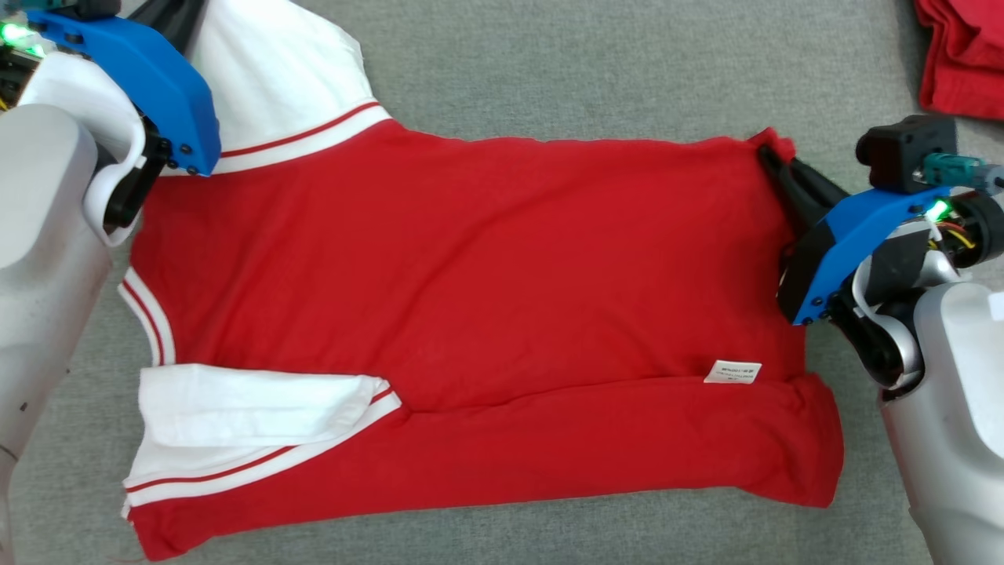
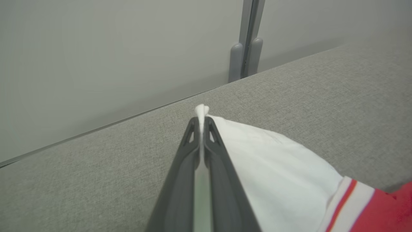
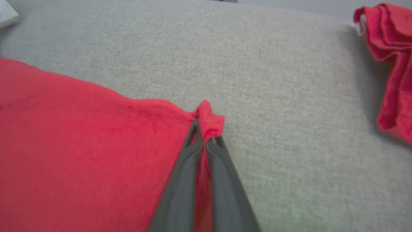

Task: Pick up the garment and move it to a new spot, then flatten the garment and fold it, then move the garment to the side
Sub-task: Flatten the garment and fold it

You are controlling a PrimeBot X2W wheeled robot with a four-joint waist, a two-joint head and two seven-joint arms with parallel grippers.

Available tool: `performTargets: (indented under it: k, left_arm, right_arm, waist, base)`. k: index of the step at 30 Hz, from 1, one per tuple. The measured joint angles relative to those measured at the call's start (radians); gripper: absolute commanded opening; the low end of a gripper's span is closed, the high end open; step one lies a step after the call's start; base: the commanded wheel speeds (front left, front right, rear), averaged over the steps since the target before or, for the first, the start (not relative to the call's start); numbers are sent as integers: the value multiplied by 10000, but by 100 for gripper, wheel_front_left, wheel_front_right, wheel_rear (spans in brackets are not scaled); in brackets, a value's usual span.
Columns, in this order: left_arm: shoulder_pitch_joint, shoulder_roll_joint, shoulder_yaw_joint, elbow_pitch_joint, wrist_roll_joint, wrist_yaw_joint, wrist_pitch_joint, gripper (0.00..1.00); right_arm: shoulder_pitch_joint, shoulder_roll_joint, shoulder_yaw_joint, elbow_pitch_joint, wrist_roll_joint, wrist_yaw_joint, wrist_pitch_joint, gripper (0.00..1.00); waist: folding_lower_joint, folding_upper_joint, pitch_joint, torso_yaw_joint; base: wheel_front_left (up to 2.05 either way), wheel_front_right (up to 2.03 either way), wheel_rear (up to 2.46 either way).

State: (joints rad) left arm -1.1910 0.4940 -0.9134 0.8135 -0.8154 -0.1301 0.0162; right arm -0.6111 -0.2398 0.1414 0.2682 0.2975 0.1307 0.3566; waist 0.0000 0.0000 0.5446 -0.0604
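The garment (image 1: 471,282) is a red shirt with white, red-striped sleeves, lying spread across the grey surface with its near edge folded over. My left gripper (image 2: 201,120) is shut on the tip of the far white sleeve (image 2: 273,167), a bit of white cloth poking out past the fingertips. My right gripper (image 3: 206,129) is shut on the shirt's far right red corner (image 3: 209,119), which bunches up between the fingers. In the head view the right gripper (image 1: 773,157) sits at that corner, and the left arm's blue housing (image 1: 149,86) covers the upper left sleeve.
Another red cloth (image 1: 961,55) lies bunched at the far right corner, also seen as a red cloth (image 3: 392,64) from the right wrist. A pale wall with a grey post (image 2: 246,38) borders the surface (image 2: 96,180) behind the left gripper. A white label (image 1: 732,371) shows near the hem.
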Motion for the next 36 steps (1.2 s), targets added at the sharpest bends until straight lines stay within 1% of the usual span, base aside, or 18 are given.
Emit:
performTargets:
  k: [9,16,20,27,32,36]
  left_arm:
    - [275,-199,-161,-198,-330,0,-1114,0]
    - [1224,-219,-268,-677,-546,2,-1845,0]
    - [1999,-84,-330,-1151,-593,96,-2134,0]
    - [3632,305,-349,-2370,-777,646,-2470,0]
    - [4755,552,-309,-3264,-920,1141,-2592,0]
    - [5470,616,-161,-4006,-1009,1576,-2663,0]
  right_arm:
    - [85,-59,-355,489,-414,0,-1549,0]
    - [754,-61,-445,872,-412,0,-2318,0]
    - [1318,-75,-483,980,-397,0,-2740,0]
    - [2128,-61,-499,1172,-401,0,-3421,0]
    - [2466,-35,-441,1317,-385,0,-3933,0]
    - [2702,-10,-408,1459,-437,0,-4368,0]
  waist:
    - [0,0,-840,447]
    - [0,0,-1708,772]
    - [0,0,-2112,917]
    - [0,0,-2526,1095]
    - [0,0,-2718,1218]
    - [0,0,-2836,1308]
  base:
    - [0,0,0]
    - [0,0,0]
    - [0,0,0]
    - [0,0,0]
    - [0,0,0]
    - [0,0,0]
